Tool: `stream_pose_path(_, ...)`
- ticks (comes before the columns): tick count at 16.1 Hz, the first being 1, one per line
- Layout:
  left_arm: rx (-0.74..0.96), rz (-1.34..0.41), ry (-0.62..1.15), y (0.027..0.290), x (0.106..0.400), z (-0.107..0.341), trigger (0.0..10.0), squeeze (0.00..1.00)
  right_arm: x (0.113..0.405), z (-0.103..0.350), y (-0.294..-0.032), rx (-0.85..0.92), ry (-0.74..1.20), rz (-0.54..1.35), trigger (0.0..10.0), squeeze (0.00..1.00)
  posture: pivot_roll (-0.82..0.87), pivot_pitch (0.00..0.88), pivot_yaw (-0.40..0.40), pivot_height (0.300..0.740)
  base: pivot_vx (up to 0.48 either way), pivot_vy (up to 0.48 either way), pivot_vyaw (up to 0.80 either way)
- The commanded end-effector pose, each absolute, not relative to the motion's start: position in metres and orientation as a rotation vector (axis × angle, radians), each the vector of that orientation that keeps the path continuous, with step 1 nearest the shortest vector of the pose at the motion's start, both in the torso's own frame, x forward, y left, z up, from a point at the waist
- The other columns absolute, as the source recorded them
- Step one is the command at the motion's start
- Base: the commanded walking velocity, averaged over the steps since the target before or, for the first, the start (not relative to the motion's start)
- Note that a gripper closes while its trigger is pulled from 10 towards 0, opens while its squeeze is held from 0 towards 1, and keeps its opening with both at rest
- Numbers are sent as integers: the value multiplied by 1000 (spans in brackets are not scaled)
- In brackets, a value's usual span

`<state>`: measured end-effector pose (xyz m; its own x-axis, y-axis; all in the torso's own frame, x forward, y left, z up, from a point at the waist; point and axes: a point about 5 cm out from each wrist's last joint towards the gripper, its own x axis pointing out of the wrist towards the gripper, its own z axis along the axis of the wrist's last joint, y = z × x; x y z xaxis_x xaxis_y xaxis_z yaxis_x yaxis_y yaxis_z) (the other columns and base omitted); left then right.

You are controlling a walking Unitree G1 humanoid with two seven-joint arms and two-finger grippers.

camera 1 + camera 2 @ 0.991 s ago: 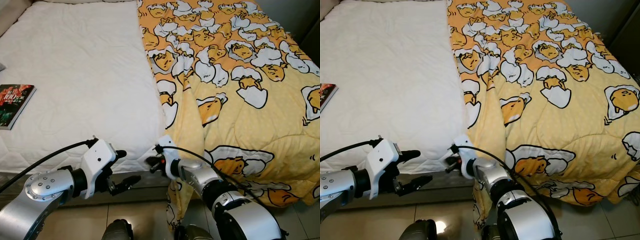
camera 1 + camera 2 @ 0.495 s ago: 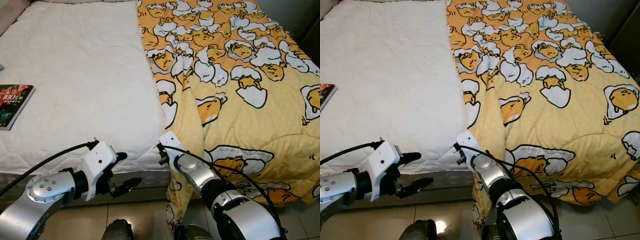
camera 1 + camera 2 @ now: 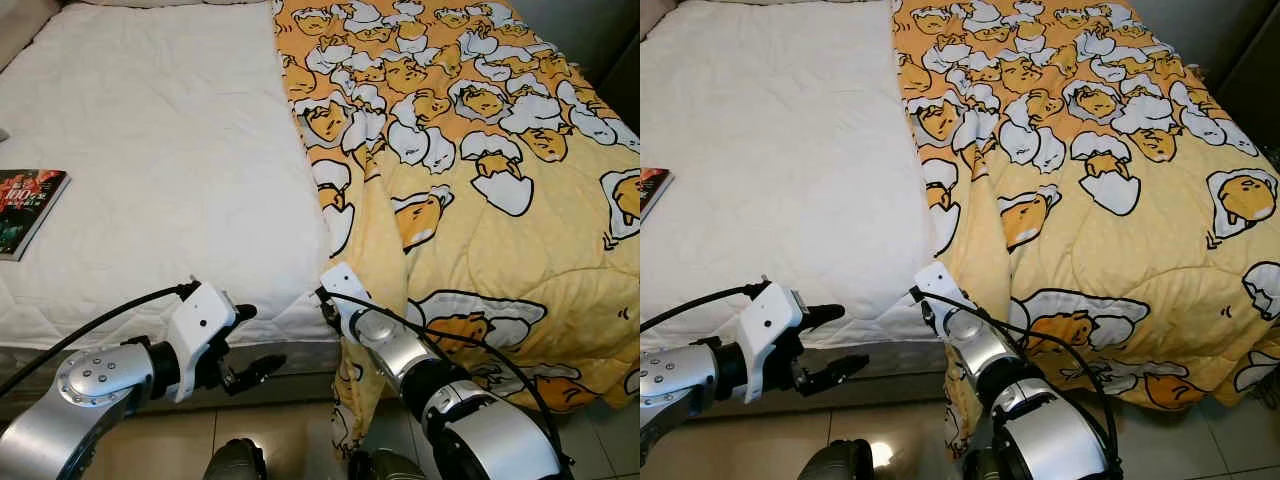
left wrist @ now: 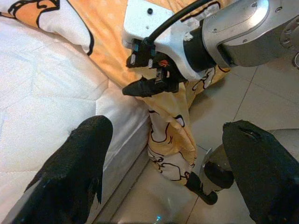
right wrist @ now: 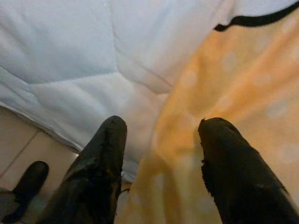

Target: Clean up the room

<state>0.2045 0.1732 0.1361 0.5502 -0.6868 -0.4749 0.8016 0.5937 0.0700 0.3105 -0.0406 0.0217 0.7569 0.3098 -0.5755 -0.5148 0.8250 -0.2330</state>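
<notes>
The robot stood at the foot of the bed. Its left end effector [image 3: 252, 340] hung just past the bed's edge, over the floor, with its two black fingers apart and nothing between them. The right end effector [image 4: 152, 85] was at the corner of the yellow blanket with the egg cartoon pictures [image 3: 480, 190], right where the blanket's edge drooped off the bed toward the tiled floor [image 4: 243, 102]. Its fingers were apart too, with the yellow cloth lying between them but not pinched yet.

The blanket covered only the right half of the white quilted mattress [image 3: 150, 160]. Farther off, near the mattress's left edge, lay a dark book with a red cover picture [image 3: 28, 205].

It looked like the robot was on the making-the-bed step. Next, the right fingers needed to close on the blanket's edge, then pull it across the bare white side.
</notes>
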Motion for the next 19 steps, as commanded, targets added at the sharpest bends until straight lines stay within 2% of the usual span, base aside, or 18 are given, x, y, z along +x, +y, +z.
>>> stream_pose_path(1,298,-900,430,172,203,136,10000,0,309,22,-32,-427,553,457,10000,1000,74,129,-36,740,0,0,0)
stream_pose_path(2,298,-899,432,173,202,137,10000,0,307,20,-33,-452,564,434,10000,910,82,138,-38,740,0,0,0)
stream_pose_path(3,301,-899,435,173,200,139,10000,0,305,17,-33,-465,580,407,10000,0,105,165,-43,740,0,0,0)
stream_pose_path(7,310,-909,437,172,196,143,10000,0,307,17,-39,-490,569,330,10000,0,145,214,-42,740,0,0,0)
stream_pose_path(8,310,-912,439,172,195,144,10000,0,308,18,-39,-482,568,328,6039,0,151,221,-43,740,0,0,0)
stream_pose_path(9,311,-918,449,173,191,145,10000,0,311,21,-40,-448,559,335,0,0,153,227,-47,740,0,0,0)
stream_pose_path(19,302,-914,465,172,185,145,10000,0,314,19,-52,-375,588,333,0,0,157,232,-58,740,0,0,0)
